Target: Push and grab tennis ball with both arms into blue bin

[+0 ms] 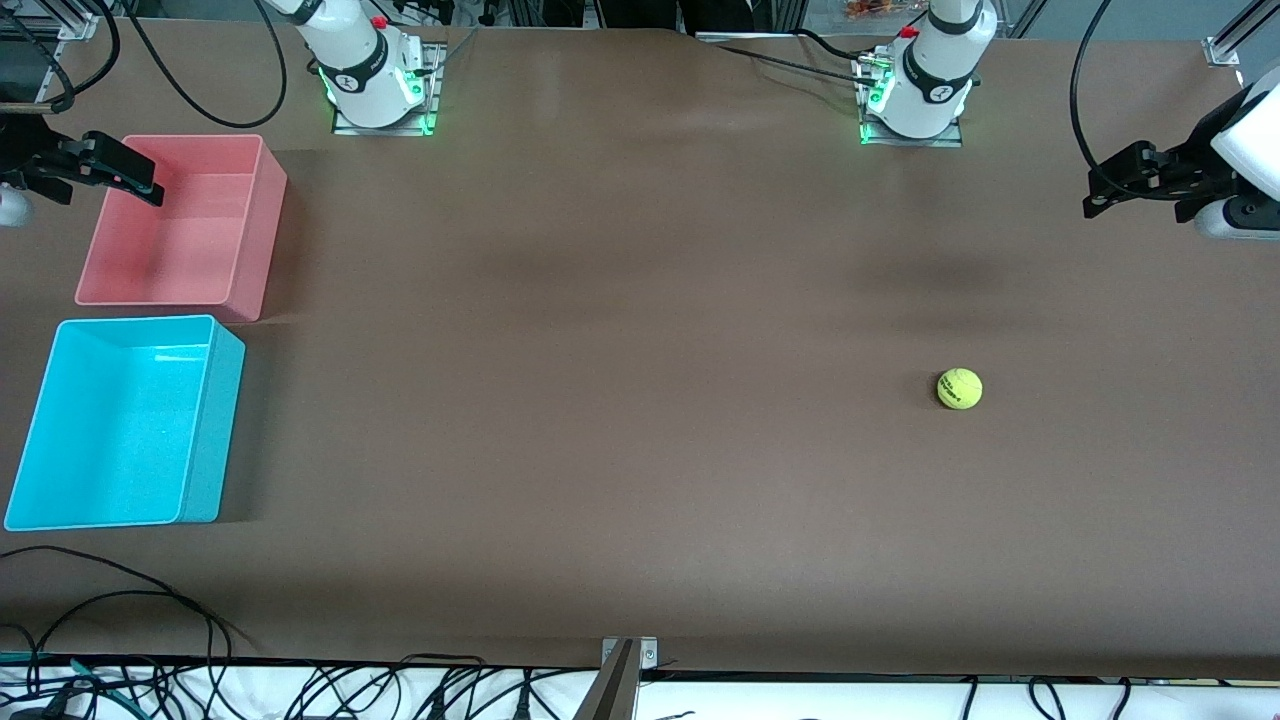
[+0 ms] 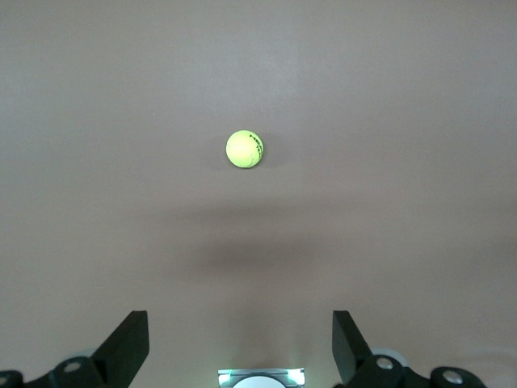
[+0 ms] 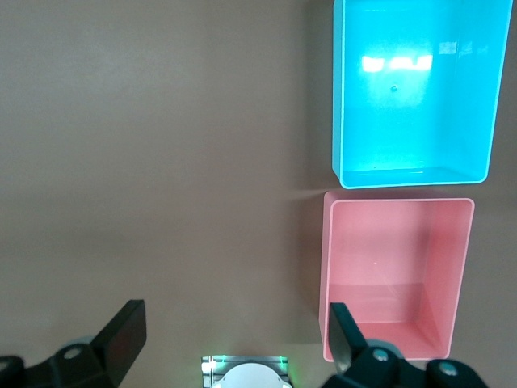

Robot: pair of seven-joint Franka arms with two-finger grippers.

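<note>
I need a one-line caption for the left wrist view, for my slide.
Open left gripper high over the brown table, with the tennis ball lying alone on it.

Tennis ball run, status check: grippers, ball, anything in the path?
Left gripper open, up at its table end; right gripper open over pink bin. Tennis ball loose on table, untouched. Blue bin empty. Path bare.

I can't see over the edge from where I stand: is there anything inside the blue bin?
Nothing: the blue bin shows only its bare floor, fully visible, nothing covered. The tennis ball lies on the table toward the left arm's end.
</note>
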